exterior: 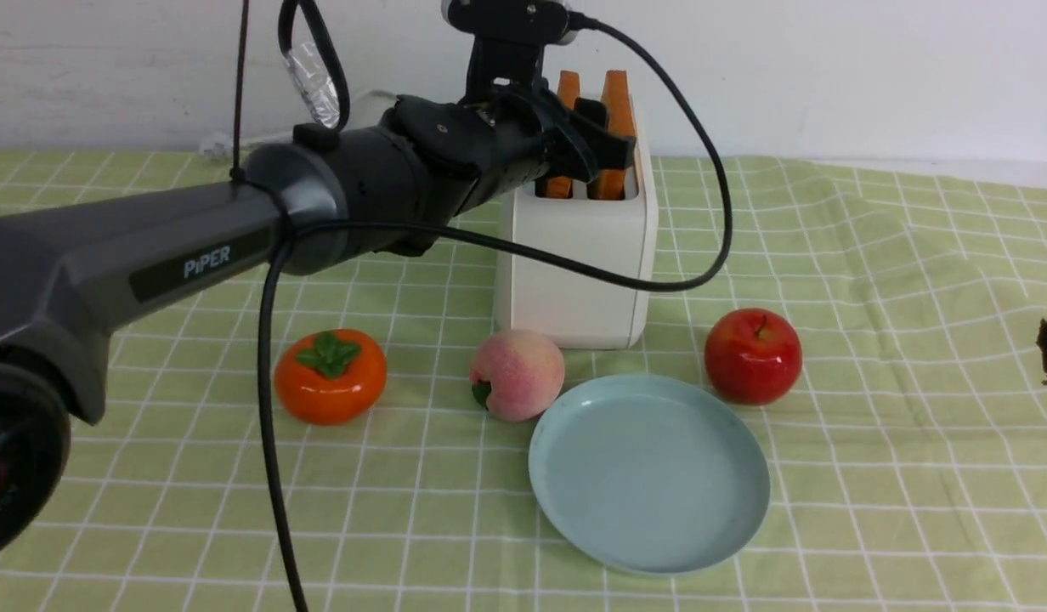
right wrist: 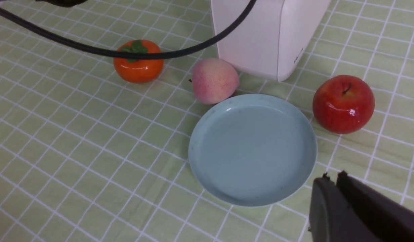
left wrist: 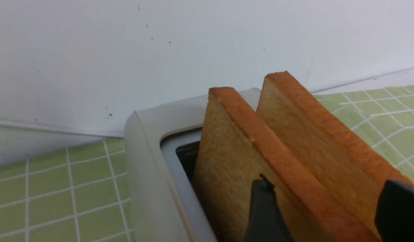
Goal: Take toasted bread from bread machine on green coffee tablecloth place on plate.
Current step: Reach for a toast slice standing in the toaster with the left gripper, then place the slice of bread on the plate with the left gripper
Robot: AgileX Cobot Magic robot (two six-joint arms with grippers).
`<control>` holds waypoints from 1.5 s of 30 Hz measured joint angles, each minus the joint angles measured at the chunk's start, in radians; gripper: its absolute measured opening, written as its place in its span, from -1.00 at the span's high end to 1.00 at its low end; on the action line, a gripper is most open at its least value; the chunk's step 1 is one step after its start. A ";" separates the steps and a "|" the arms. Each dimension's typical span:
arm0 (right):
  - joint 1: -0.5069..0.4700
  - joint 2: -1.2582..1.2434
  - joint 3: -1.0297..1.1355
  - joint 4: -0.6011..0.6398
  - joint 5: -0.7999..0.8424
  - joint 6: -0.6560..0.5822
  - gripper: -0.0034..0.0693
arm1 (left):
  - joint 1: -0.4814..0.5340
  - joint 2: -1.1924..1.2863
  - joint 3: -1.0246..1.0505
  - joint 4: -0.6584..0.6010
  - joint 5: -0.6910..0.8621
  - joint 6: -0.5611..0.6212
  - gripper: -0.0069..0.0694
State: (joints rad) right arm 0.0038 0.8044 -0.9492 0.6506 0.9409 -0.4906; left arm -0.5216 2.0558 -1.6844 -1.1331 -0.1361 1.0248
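Note:
Two slices of toasted bread (exterior: pixel 617 98) stand upright in the slots of the cream-white bread machine (exterior: pixel 574 280) at the back of the green coffee tablecloth (exterior: pixel 914 255). My left gripper (exterior: pixel 593 136) is at the top of the bread machine, open. In the left wrist view its dark fingers (left wrist: pixel 264 208) stand wide apart, with the near end of the left slice of toasted bread (left wrist: pixel 227 158) between them. The pale blue plate (exterior: pixel 651 476) lies bare in front of the bread machine. My right gripper (right wrist: pixel 333 176) hovers beside the plate (right wrist: pixel 254 151), shut and holding nothing.
An orange persimmon (exterior: pixel 330 376), a pink peach (exterior: pixel 517 374) and a red apple (exterior: pixel 753 355) sit around the plate's far side, the peach touching its rim. The left arm's black cable (exterior: pixel 574 263) hangs across the front of the bread machine. A white wall stands behind.

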 joint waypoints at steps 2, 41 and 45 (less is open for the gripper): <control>0.000 0.000 0.000 0.001 0.004 -0.001 0.80 | 0.000 0.027 -0.027 0.002 -0.005 0.001 -0.21; 0.000 -0.013 0.000 0.012 0.043 -0.020 0.77 | 0.000 -0.346 -0.031 -0.078 0.165 0.069 0.52; 0.000 -0.053 -0.002 0.012 0.070 -0.020 0.83 | 0.000 -0.452 0.069 -0.070 0.417 0.026 0.52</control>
State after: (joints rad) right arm 0.0038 0.7509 -0.9514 0.6625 1.0108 -0.5109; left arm -0.5215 1.6041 -1.6149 -1.2032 0.2809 1.0513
